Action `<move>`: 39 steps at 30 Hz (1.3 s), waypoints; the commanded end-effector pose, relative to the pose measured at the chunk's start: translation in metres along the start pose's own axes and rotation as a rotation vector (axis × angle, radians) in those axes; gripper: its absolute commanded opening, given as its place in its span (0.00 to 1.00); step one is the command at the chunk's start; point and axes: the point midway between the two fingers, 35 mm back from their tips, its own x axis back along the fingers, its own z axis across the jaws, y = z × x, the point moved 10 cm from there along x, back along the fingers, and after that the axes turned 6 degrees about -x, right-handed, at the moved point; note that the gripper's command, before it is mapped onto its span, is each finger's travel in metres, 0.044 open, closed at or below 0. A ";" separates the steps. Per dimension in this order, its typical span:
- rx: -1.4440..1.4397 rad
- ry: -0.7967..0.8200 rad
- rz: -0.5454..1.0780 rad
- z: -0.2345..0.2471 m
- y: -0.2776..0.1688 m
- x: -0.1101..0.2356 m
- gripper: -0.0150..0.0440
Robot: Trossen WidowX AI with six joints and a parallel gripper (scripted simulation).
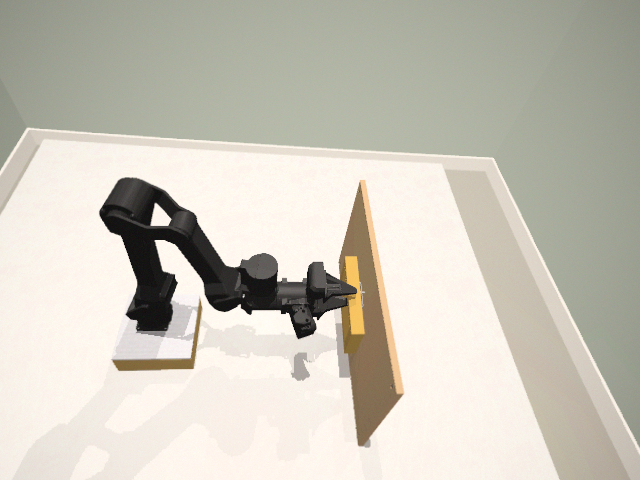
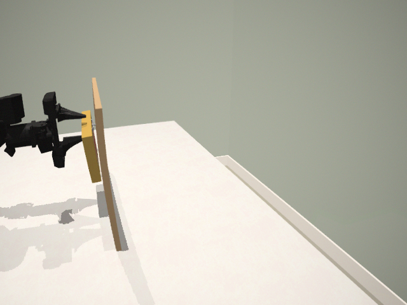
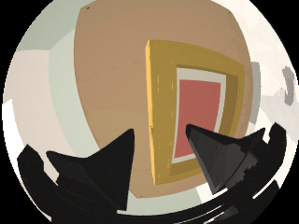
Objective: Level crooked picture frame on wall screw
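Here we are at the board, and the picture frame is hanging upright on its near face, above the desk. In comes the question of the grip! The tool stands moderately wide, holding nothing, one finger above the top rail and the other in front of the red panel.

The step in hand looks like lining up on that top rail, with the lift yet to be made. Best play: stay square to the board now that the lower finger is inside the opening, then close evenly on the rail. Don't shove; a push could press the frame into the board or swing it on its screw. Once gripped, a small lift should do, just enough to free the notch, then one notch toward the high side, a gentle lowering, and a full release before judging the tilt.

And which side is high? I cannot tell from these slanted angles (the wrist view bends every straight edge), so a square look matters. Lift too far and the frame may come off the screw altogether!
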 end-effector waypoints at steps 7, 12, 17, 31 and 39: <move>-0.001 0.002 -0.005 0.000 0.000 0.000 0.69; -0.001 0.002 -0.005 0.000 0.000 0.000 0.69; -0.001 0.002 -0.005 0.000 0.001 0.000 0.69; -0.001 0.002 -0.005 0.000 0.001 0.000 0.38; -0.001 0.002 -0.005 0.000 0.001 0.000 0.25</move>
